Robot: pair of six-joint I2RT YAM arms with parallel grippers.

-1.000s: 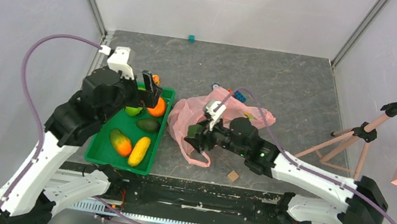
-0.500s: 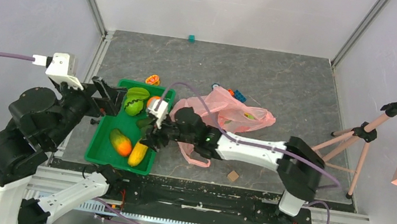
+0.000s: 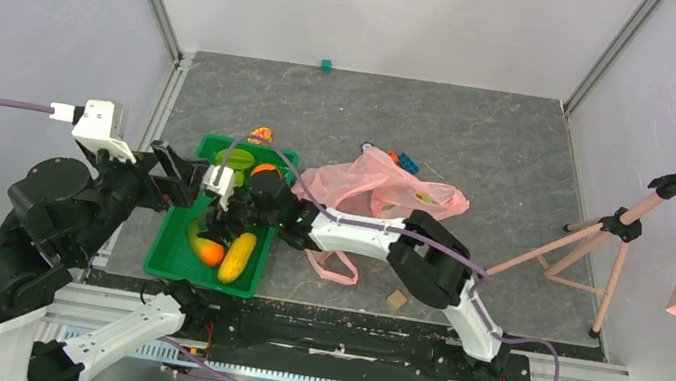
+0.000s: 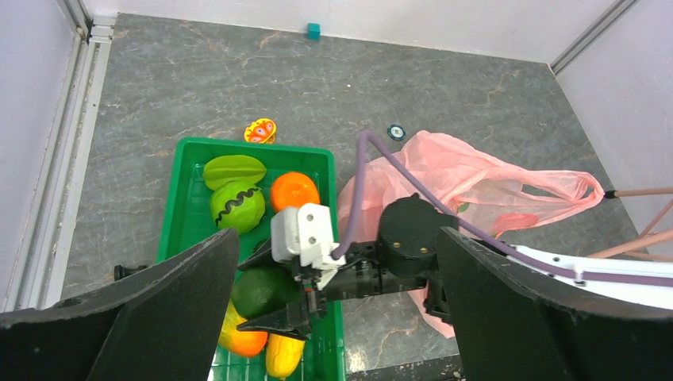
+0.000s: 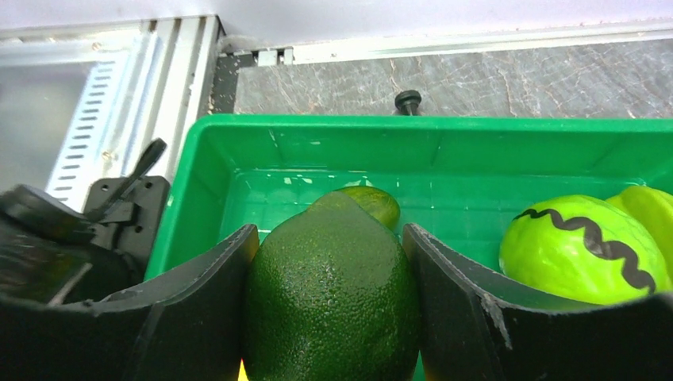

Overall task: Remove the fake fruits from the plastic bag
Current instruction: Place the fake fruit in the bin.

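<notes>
The right tool (image 5: 329, 238), clamped on a dark avocado (image 4: 266, 292), now reaches deep into the one green tray (image 4: 254, 147); a second ago it was at the single pink bag (image 3: 385, 189), which lies beside the tray on the tabletop (image 3: 483, 141). Seven fruits are in the tray, counting the held one and the mango (image 4: 238, 340). One red fruit (image 4: 516, 223) shows inside the bag. The left tool (image 4: 335, 238) hangs wide open above.

left arm (image 3: 58, 209): bent up high on the left side, wrist turned toward the right.
left gripper (image 3: 186, 178): up in the air, two black fingers (image 4: 159, 317) spread wide apart.
right arm (image 3: 358, 229): stretched out long and low, reaching far across to the left.
right gripper (image 5: 329, 230): just beside the left gripper, its fingers (image 5: 198, 317) pressed on both sides of a dark green bumpy plastic avocado (image 5: 329, 309).
</notes>
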